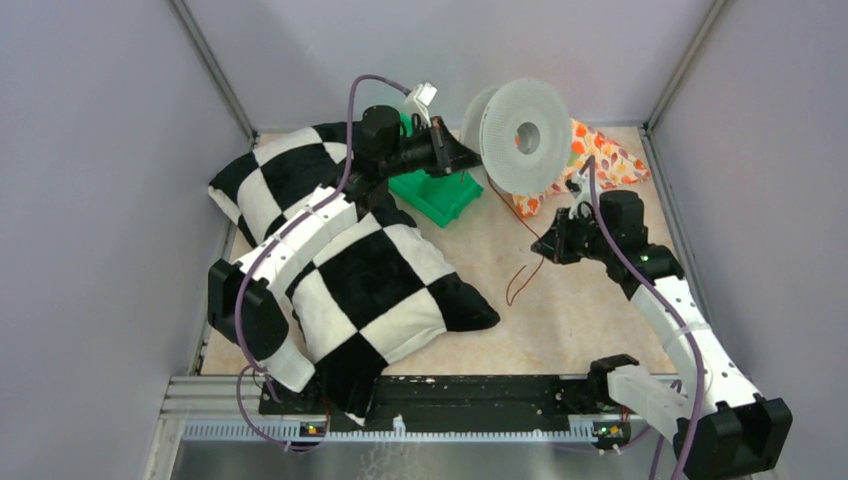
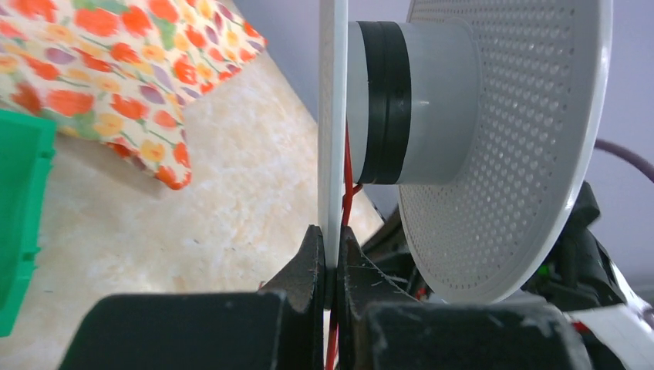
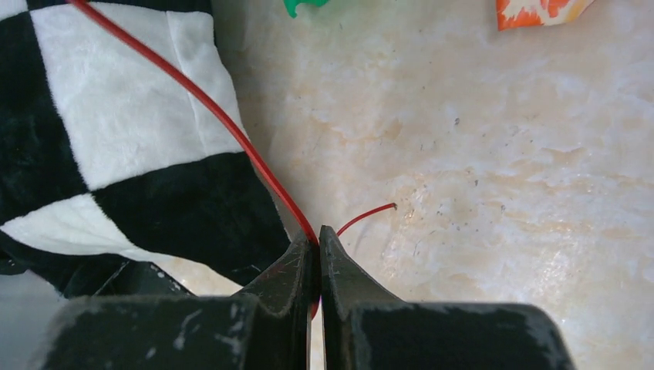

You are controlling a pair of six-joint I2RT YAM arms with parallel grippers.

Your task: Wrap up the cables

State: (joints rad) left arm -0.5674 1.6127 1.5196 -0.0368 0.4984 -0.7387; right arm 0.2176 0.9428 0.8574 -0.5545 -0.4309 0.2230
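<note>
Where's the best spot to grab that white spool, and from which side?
Take the spool by the rim of one flange, coming edge-on from outside so a finger lands on each flat face. The flange is thin and flat; the hub looks too wide for the jaws. The left gripper is clamped there that way.

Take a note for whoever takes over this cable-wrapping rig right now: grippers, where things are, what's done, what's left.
Left gripper: shut on the edge of one flange of the white spool.
Right gripper: shut on the red cable, with a short free end past the fingers.
Cable: passes beside the left fingers up to the spool's hub.
Done: both grips set, cable led to the hub.
Left: no wound turns visible on the hub, so the winding looks like it is yet to do.
</note>
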